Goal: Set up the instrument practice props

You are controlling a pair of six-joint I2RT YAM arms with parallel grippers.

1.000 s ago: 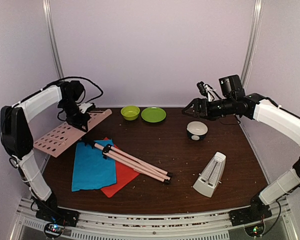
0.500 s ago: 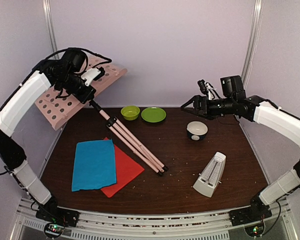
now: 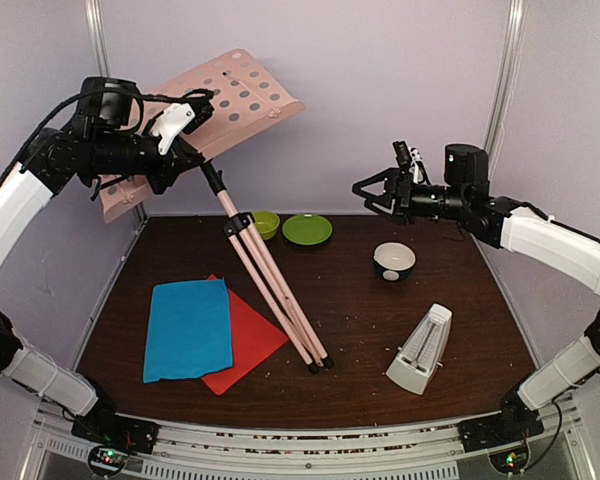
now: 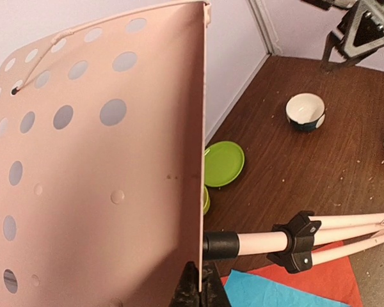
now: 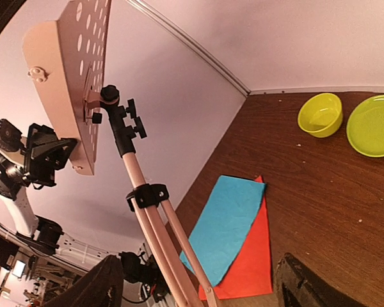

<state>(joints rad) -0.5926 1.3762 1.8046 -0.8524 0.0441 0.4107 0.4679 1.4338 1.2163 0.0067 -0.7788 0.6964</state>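
Dark wood worktop (image 3: 380,310) holds blue sheet (image 3: 187,328) overlapping red sheet (image 3: 252,345), metronome (image 3: 420,350) upright at R. L tool (image 3: 185,125) pinches pink music stand (image 3: 230,95) by desk edge; stand tilted, feet on worktop. R tool (image 3: 377,193) spread, mid-air, holding nothing

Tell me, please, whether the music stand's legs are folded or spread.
Folded. On the music stand, the pink legs run close together, black feet bunched at one spot on the table.
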